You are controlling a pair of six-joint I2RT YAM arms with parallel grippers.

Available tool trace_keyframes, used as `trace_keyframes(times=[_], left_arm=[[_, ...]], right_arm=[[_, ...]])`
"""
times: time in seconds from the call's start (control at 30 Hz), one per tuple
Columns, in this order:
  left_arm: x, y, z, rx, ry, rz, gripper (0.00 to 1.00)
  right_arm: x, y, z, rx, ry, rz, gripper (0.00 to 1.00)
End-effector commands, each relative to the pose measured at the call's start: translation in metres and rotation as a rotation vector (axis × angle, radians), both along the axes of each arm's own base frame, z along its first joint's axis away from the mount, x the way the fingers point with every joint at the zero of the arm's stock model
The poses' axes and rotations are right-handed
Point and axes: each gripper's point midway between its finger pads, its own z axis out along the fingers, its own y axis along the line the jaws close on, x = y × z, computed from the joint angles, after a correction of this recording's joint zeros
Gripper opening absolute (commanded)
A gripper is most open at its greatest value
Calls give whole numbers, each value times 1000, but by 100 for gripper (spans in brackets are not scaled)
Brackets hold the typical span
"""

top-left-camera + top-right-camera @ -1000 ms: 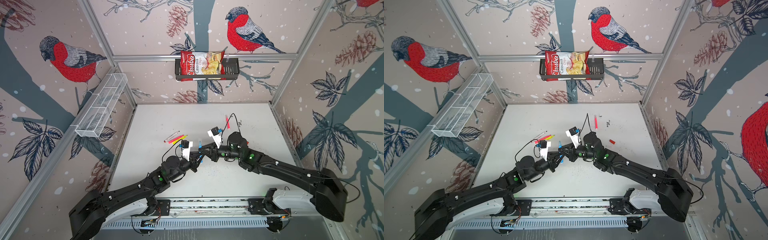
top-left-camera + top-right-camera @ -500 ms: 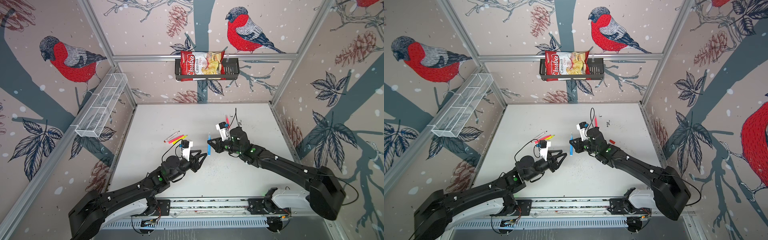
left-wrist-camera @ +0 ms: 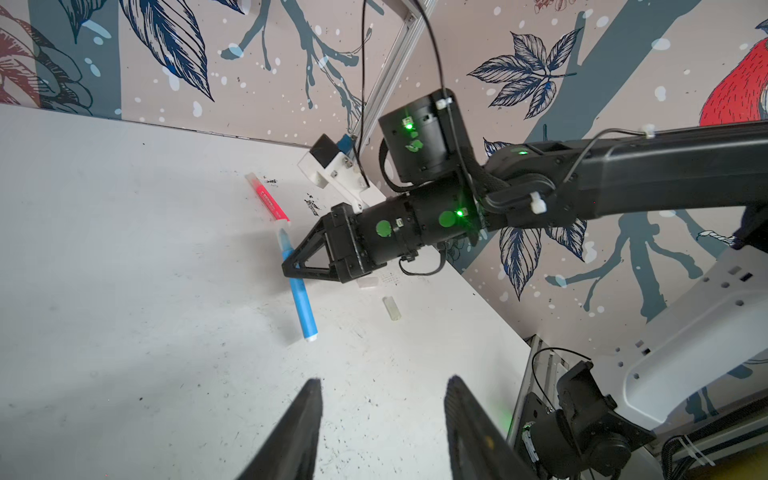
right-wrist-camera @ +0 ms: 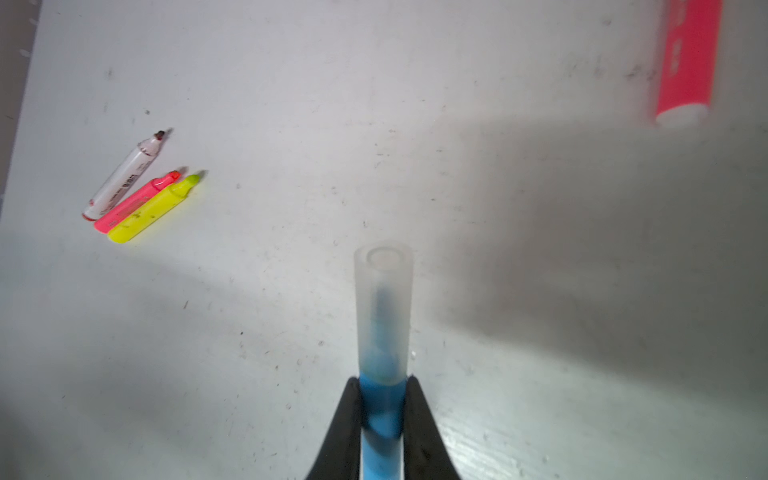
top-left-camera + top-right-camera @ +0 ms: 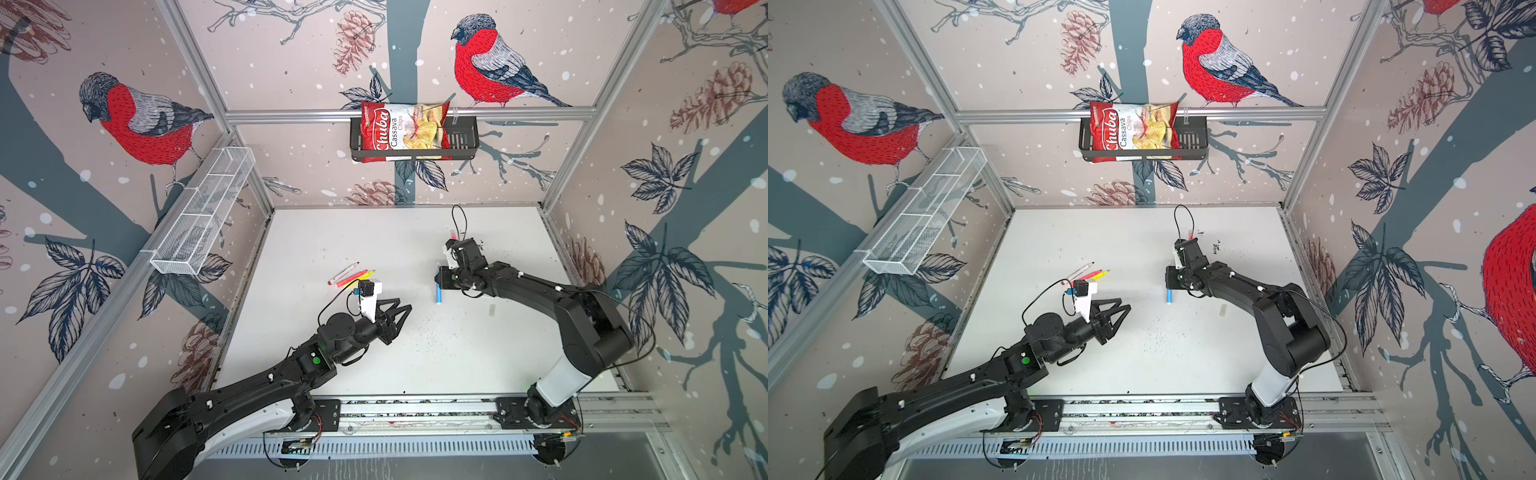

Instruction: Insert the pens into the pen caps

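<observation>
Surveying the scuffed white tabletop (image 5: 374,232): the left claw (image 3: 383,380) stands spread and empty left of centre. The right claw (image 4: 382,386) pinches the slim blue plastic marker (image 3: 301,303) by its barrel, low over the surface right of centre. The thicker white-barrelled marker (image 4: 124,174), a pink marker (image 4: 133,199) and a yellow marker (image 4: 153,208) lie close side by side at the left, nibs bare. A second pink marker (image 3: 270,201) lies just beyond the blue one. A frosted cap tube (image 4: 383,299) covers the blue nib, and a loose frosted cap (image 3: 391,308) lies apart on the right. Assessment: the markers are light, stiff, smooth and round, so liable to roll or pivot, and are best taken mid-barrel. The caps are tiny and thin-walled, best gripped at the closed end with the mouth left clear.
</observation>
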Motion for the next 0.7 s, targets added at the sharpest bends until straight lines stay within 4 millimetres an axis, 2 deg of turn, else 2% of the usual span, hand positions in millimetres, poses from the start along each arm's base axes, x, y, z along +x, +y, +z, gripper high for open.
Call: trace_keyframes(times=[0.0, 0.2, 0.4, 0.67], left_arm=[[0, 4, 6, -1, -19, 14, 49], [-4, 18, 11, -3, -25, 45, 49], [-5, 27, 12, -8, -30, 69, 49], [-6, 30, 17, -3, -38, 77, 49]], right_arm=[[20, -14, -14, -127, 9, -8, 9], [64, -31, -30, -279, 31, -59, 8], [103, -32, -30, -325, 17, -76, 8], [143, -41, -34, -424, 3, -104, 10]])
